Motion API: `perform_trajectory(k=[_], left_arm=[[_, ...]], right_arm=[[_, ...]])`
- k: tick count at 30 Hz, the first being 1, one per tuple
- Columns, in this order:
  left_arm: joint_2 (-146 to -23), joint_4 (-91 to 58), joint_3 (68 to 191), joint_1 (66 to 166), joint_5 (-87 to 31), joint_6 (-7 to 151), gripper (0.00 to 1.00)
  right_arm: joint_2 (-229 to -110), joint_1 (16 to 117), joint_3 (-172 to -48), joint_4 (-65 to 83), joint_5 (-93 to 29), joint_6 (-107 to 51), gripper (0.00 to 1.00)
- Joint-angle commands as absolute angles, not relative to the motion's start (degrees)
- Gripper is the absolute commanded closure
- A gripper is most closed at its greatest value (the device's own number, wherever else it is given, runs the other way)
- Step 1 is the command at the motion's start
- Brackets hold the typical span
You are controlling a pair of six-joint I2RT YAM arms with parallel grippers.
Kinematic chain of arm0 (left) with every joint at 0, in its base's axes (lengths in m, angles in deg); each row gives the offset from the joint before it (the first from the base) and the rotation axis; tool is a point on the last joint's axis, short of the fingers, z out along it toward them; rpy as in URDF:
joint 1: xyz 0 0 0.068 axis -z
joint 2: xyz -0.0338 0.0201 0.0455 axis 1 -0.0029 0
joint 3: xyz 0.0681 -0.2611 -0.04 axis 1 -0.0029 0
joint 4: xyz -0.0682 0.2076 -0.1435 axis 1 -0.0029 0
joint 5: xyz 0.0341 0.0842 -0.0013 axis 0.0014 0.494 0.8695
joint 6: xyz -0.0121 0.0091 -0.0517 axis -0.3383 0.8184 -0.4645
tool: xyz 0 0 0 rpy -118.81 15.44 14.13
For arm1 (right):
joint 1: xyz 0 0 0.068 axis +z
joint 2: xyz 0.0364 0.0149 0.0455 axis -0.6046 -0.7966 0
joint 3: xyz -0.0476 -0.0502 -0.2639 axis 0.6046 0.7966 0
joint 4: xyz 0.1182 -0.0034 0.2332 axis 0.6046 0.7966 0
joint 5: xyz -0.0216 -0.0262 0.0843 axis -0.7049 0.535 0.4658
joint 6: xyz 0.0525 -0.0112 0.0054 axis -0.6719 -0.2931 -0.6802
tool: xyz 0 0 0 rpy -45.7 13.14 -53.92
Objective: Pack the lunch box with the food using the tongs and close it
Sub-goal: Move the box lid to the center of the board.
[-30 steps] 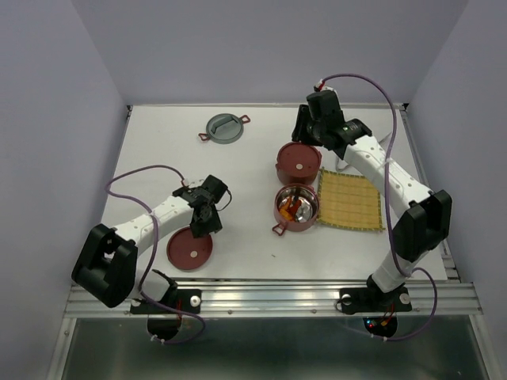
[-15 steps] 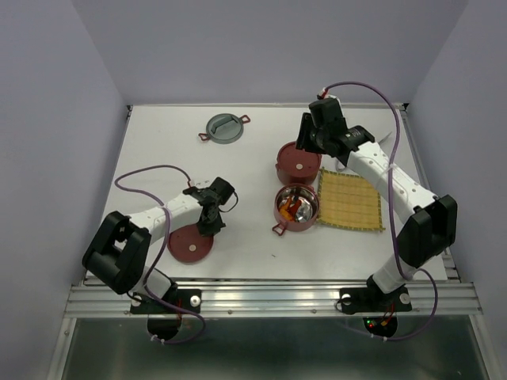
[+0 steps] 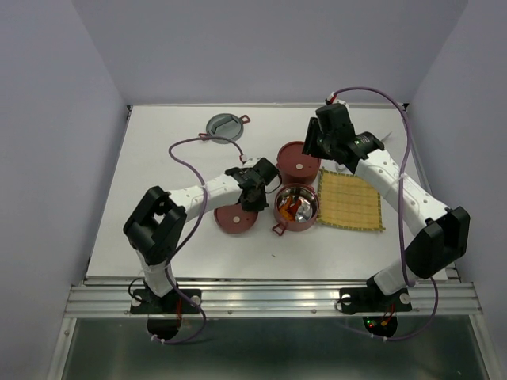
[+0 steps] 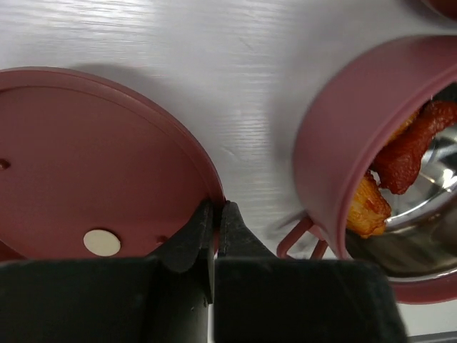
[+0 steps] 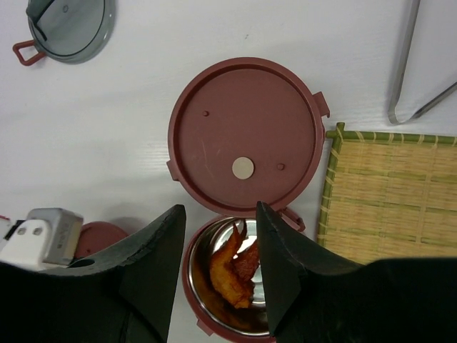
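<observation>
table (image 3: 150, 174): bare room left of left gripper (image 4: 216, 211)
mat (image 5: 389, 189): just right of right gripper (image 5: 220, 211), edges square to the table
tongs (image 5: 408, 61): ahead-right of right gripper, past the mat; long axis runs away, V joint nearest the mat
lidded bowl (image 5: 243, 136): just ahead of right gripper
open bowl (image 4: 335, 143): just right of left gripper, mouth up, food (image 4: 407, 153) inside
loose red lid (image 4: 93, 179): rim clamped by left gripper
right gripper: jaws spread, nothing held
</observation>
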State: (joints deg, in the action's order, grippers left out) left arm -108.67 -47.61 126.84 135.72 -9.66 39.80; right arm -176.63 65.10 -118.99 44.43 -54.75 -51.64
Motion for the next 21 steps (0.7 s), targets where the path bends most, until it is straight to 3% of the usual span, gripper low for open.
perform_trajectory(k=[1, 3, 4, 6, 8, 15, 21], left_arm=[[-111.4, -47.8, 129.7, 137.5, -12.1, 41.8, 0.86], [-111.1, -47.9, 129.5, 137.9, -12.2, 42.3, 0.74], [-110.1, -48.1, 129.4, 138.0, -12.0, 42.5, 0.62], [-108.9, -48.6, 129.5, 138.0, -11.0, 43.0, 0.48], [-107.3, -50.5, 130.8, 137.9, -10.0, 43.4, 0.41], [-98.6, -56.0, 131.3, 134.3, -6.0, 44.6, 0.45], [-87.7, -56.5, 119.0, 122.7, -6.1, 45.5, 0.50]], right_arm=[[-174.0, 65.7, -118.3, 45.0, -56.5, -52.5, 0.50], [-173.8, 65.7, -118.5, 45.2, -56.5, -52.4, 0.50], [-173.8, 65.7, -118.4, 45.3, -56.6, -52.4, 0.50], [-174.0, 65.7, -118.4, 45.2, -56.1, -52.2, 0.50], [-174.4, 65.7, -118.4, 45.3, -55.5, -52.1, 0.50], [-176.2, 69.3, -119.2, 45.3, -54.5, -50.6, 0.50], [-180.5, 77.2, -121.4, 45.5, -55.0, -49.0, 0.50]])
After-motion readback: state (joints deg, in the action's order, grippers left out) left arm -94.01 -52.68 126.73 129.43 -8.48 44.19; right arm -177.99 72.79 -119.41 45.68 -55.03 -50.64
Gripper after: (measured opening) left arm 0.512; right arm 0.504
